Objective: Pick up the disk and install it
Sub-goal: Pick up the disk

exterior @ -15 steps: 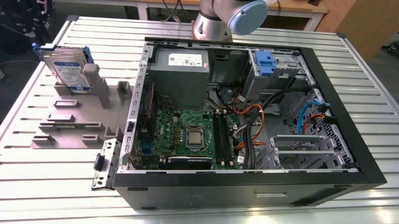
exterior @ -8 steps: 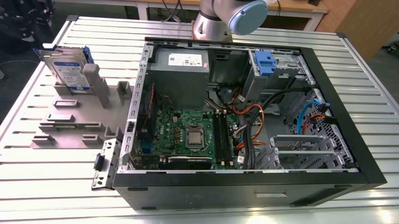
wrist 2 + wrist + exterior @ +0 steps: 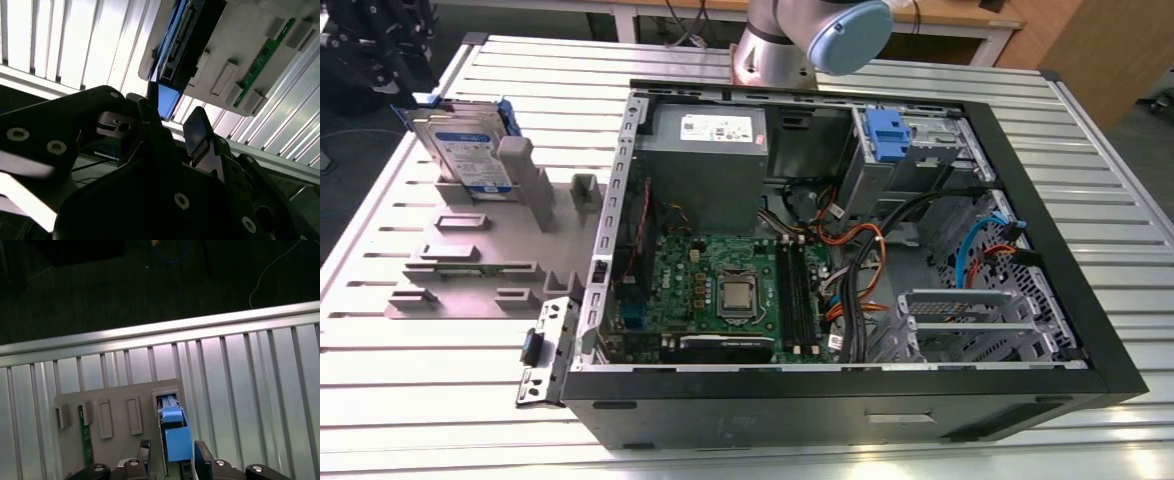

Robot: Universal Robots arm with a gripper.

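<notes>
upper left of the exterior view: the disk [image 3: 464, 150] stands on edge in the grey rack [image 3: 454, 270], beside the open computer case [image 3: 787, 412]. in the first wrist view the gripper [image 3: 172, 447] is spread, fingers [image 3: 201, 455] flanking the disk's blue bracket.

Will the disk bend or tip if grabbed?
Probably not bend: the disk looks like a stiff metal slab. It stands on edge in a grey holder, so a sideways push might tip it. Likely heavy for its size.
</notes>
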